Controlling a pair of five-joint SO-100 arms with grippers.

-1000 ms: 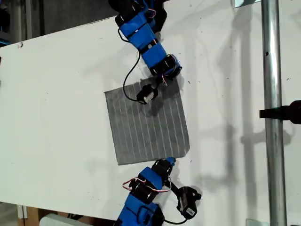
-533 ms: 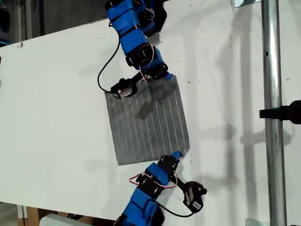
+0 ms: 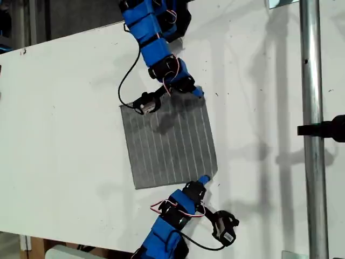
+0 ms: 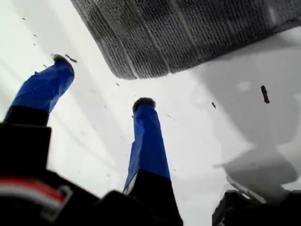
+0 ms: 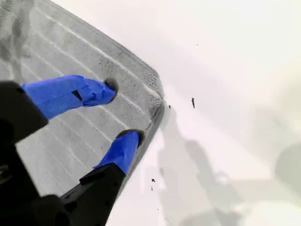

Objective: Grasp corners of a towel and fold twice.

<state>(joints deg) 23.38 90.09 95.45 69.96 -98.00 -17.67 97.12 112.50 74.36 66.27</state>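
Towel [image 3: 169,141] flat on the white surface [image 3: 64,108], my first claw [image 4: 101,80] spread apart over bare surface just off one corner [image 4: 124,70], my second claw [image 5: 123,109] spread over another corner [image 5: 155,89], moved there from the towel's far edge since 0.5 s ago.

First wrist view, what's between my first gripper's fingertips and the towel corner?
Only bare white table with a few dark specks lies between my first gripper and the towel corner, as the first wrist view shows.
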